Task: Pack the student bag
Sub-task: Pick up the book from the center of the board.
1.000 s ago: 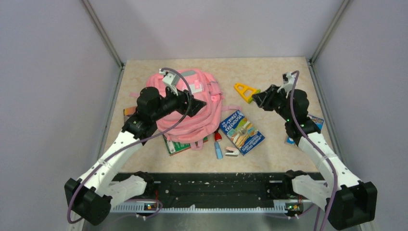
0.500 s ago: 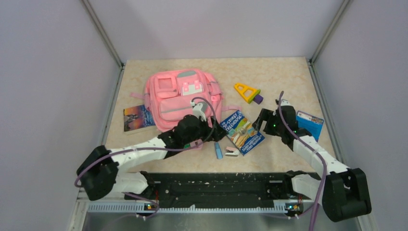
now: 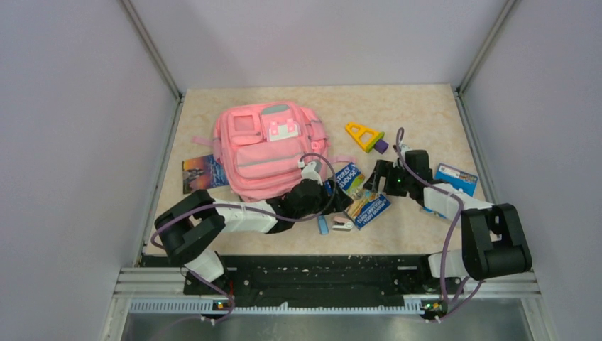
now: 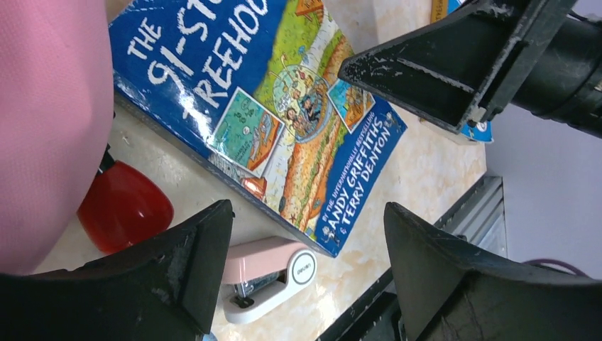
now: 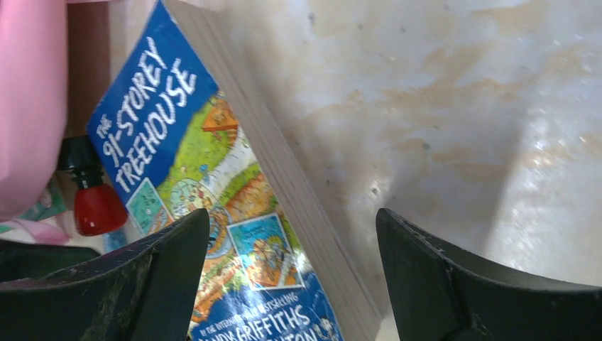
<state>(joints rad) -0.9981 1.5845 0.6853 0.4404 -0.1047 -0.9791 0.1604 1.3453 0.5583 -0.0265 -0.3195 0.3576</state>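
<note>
1. Left hand (image 3: 346, 202) has its jaws wide and holds nothing. It hangs low over the near-left part of the blue paperback (image 3: 363, 193), with its arm laid out flat along the worktop (image 3: 419, 114).
2. Right hand (image 3: 376, 186) is also spread wide and empty, and it comes at the same book from the opposite, right side.
3. From the left wrist, the left hand (image 4: 305, 222) frames the book's (image 4: 270, 121) near corner. The pink stapler (image 4: 266, 273) sits just beside that corner, and a red cap (image 4: 124, 206) is near the bag.
4. From the right wrist, the right hand (image 5: 292, 222) straddles the book's (image 5: 213, 234) page edge, with bare worktop to its right.
5. Key relation: the book lies between the two hands. Its long axis runs diagonally, far-left to near-right. Both hands are about equally close. The right looks lined up across the long edge, so it is probably better placed for a pinch.
6. Student bag (image 3: 266, 149) lies flat with its pockets up, left of and beyond the book, and its side is just beside the book's far-left corner. I can't tell whether a zip is open.
7. Judgement: packing has barely begun. The yellow triangle (image 3: 363, 135), a second book (image 3: 202, 172) and a blue box (image 3: 454, 177) all lie outside the bag.
</note>
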